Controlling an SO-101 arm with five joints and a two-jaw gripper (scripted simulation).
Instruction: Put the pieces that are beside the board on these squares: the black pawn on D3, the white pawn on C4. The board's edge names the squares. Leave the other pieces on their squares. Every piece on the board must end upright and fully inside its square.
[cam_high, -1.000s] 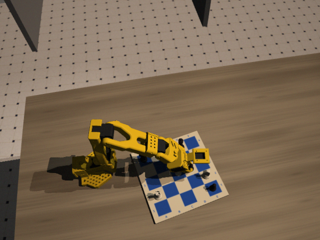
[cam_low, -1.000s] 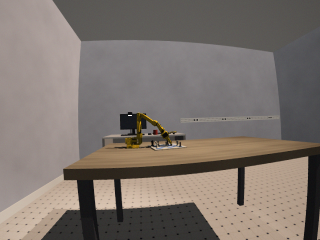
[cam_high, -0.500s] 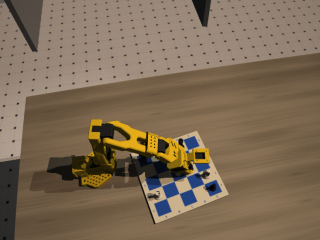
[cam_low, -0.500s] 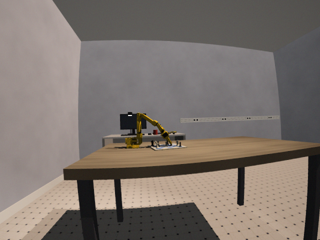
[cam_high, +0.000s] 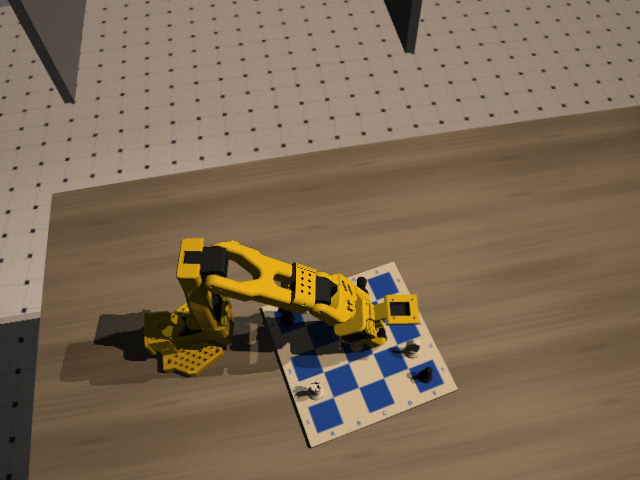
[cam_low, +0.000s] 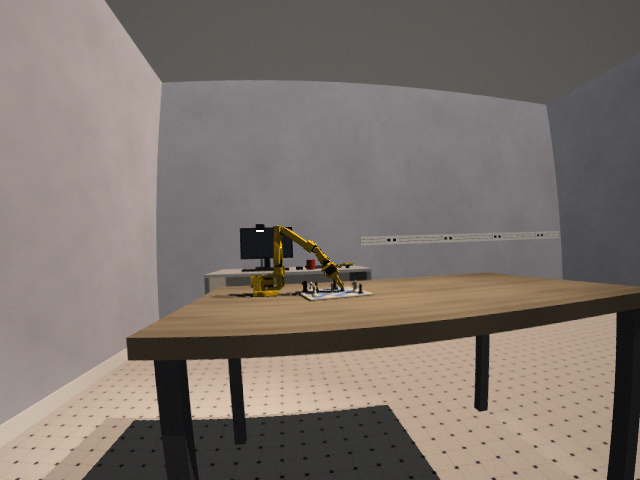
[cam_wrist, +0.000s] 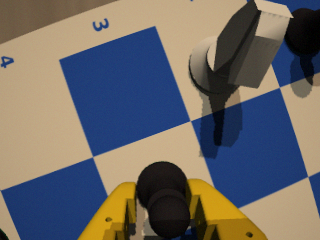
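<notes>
The black pawn (cam_wrist: 167, 212) stands on a pale square of the blue-and-cream board (cam_high: 351, 413) (cam_wrist: 45, 130), one square in from the edge in the row marked 3. My gripper (cam_wrist: 162, 186) (cam_high: 361, 338) is low over the board with its yellow jaws on either side of the pawn. The jaws are slightly parted, and a thin pale gap shows on the pawn's left. In the top view the arm hides the pawn. I cannot make out the white pawn. In the exterior view the arm (cam_low: 330, 271) is small and far away.
A white piece (cam_wrist: 210, 70) (cam_high: 412, 351) stands one square ahead of the gripper, with a black piece (cam_wrist: 305, 30) (cam_high: 425, 374) beyond it. Another white piece (cam_high: 315, 391) stands near the board's left edge and a black one (cam_high: 361, 282) at its far edge.
</notes>
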